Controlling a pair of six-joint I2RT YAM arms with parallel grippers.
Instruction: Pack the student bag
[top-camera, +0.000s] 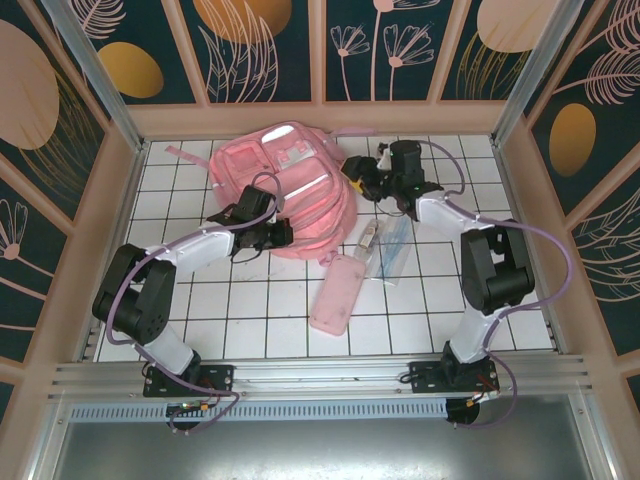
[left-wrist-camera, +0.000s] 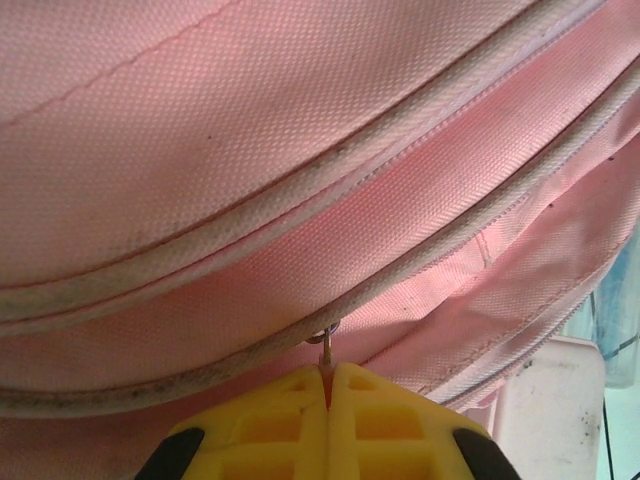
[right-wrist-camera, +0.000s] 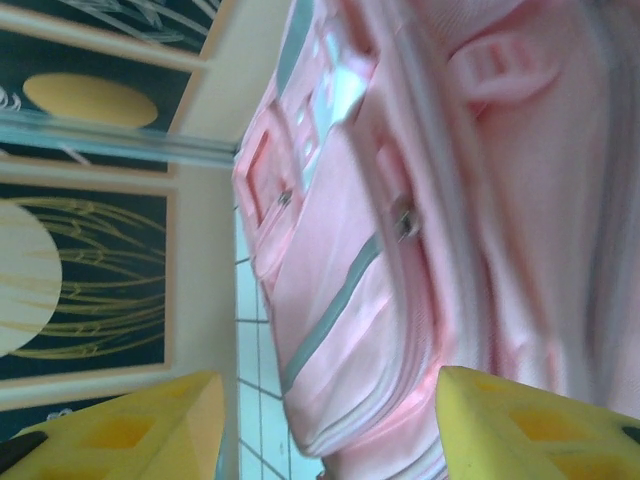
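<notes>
Pink woven cloth made the student bag (top-camera: 290, 190) look soft, light and floppy, with bumpy white piping (left-wrist-camera: 420, 110) along its curved seams. It lay at the far middle of the tiled table (top-camera: 250, 310). The left gripper (left-wrist-camera: 327, 378) pinched the small metal zip pull (left-wrist-camera: 325, 340), likely a good place to hold. The right gripper (right-wrist-camera: 330, 420) had its fingers wide apart beside the bag.

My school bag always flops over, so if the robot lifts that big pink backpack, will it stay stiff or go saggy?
Probably saggy: the student bag lies slumped, and its soft woven fabric folds in the left wrist view. Being cloth, it is probably light for its size. Tugging the zipper pull may drag the whole bag rather than open it.
</notes>
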